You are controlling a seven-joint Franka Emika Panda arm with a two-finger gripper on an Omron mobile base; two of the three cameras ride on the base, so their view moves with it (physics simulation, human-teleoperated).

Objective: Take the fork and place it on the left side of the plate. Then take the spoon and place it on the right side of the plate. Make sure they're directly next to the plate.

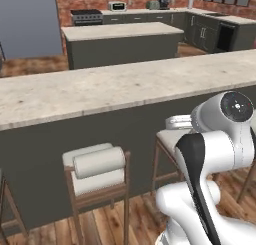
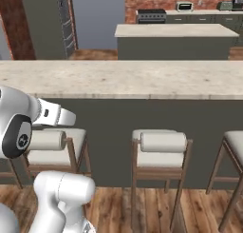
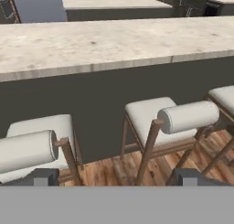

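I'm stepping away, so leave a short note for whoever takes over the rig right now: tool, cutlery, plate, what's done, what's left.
Tool: open, holding nothing, aimed over the bar stools toward the long stone counter.
Fork, spoon, plate: none can be made out on the stretch of counter in sight, so their places are unknown.
Done: nothing that can be confirmed.
Left: find the plate and cutlery, set the fork directly left of the plate, then the spoon directly right.

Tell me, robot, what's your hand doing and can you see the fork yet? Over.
Hand open, holding nothing, aimed at the bar stools. Long stone counter ahead, fork not spotted on it. Stools stand between me and the counter. Over.
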